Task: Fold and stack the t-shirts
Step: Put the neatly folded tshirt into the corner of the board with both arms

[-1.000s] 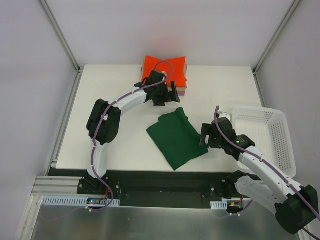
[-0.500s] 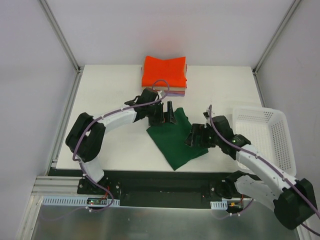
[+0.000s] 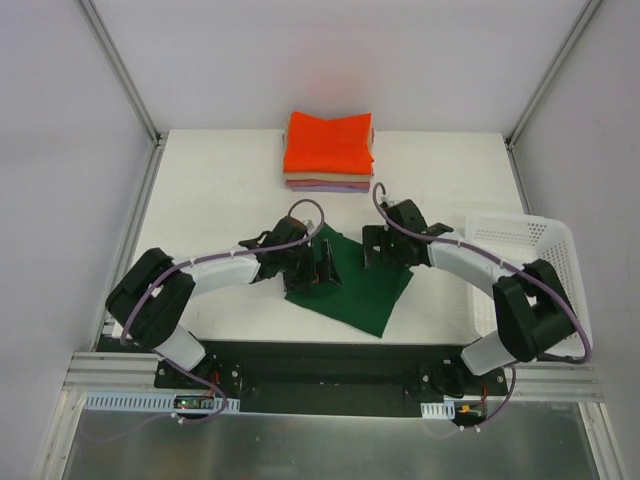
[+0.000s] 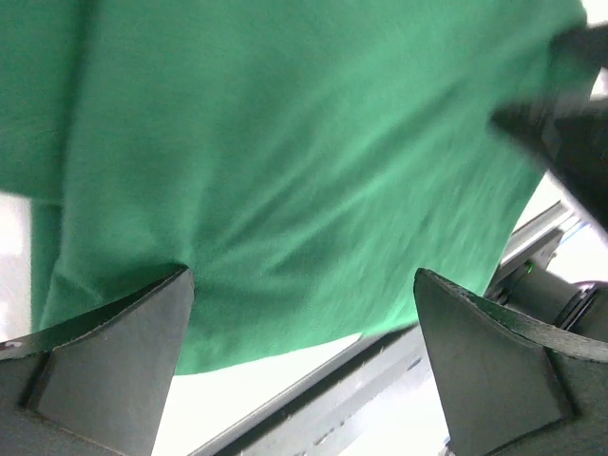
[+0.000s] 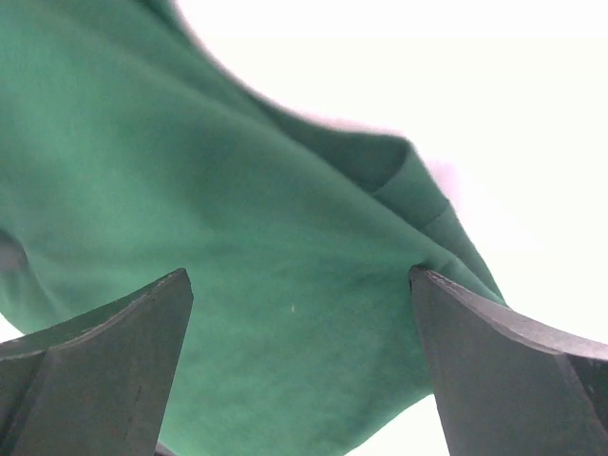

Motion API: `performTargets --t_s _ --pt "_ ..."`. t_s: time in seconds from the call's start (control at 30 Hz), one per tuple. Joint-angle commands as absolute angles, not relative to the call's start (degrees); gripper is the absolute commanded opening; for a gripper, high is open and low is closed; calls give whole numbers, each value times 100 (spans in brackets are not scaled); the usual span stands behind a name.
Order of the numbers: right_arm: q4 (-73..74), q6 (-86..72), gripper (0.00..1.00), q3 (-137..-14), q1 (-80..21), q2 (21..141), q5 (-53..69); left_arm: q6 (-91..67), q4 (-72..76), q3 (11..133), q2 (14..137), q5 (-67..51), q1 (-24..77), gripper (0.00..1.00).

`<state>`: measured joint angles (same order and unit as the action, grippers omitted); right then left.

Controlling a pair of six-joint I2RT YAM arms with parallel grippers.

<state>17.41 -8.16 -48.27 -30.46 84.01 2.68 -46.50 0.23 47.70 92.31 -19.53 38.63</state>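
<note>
Top external: green t-shirt on table

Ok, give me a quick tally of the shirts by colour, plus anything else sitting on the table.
Green shirt: 1
Orange shirt: 1
Tan shirt: 1
Lilac shirt: 1
Basket: 1
Total: 5

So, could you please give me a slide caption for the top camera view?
Left hand and right hand, both open, over the dark green t-shirt; folded stack behind, white basket at right.
</note>
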Motion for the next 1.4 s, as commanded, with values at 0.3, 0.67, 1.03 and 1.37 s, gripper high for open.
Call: performTargets --t_s 0.3,0.67,1.03,1.37 --pt "1380 -148 96 -5196 -3006 7447 -342 -4405 -1133 4666 7366 -99 4342 99" --pt "1424 -1238 96 -4236 -2611 6574 -826 -3507 -1371 6142 8945 -876 3024 89" --pt "1354 -1986 96 -3745 -2391 7048 316 -2743 -1125 5643 9343 -1274 2997 99" --pt "1002 -2241 99 -3524 -2391 7523 913 -2452 -844 5616 9843 -2188 3129 87"
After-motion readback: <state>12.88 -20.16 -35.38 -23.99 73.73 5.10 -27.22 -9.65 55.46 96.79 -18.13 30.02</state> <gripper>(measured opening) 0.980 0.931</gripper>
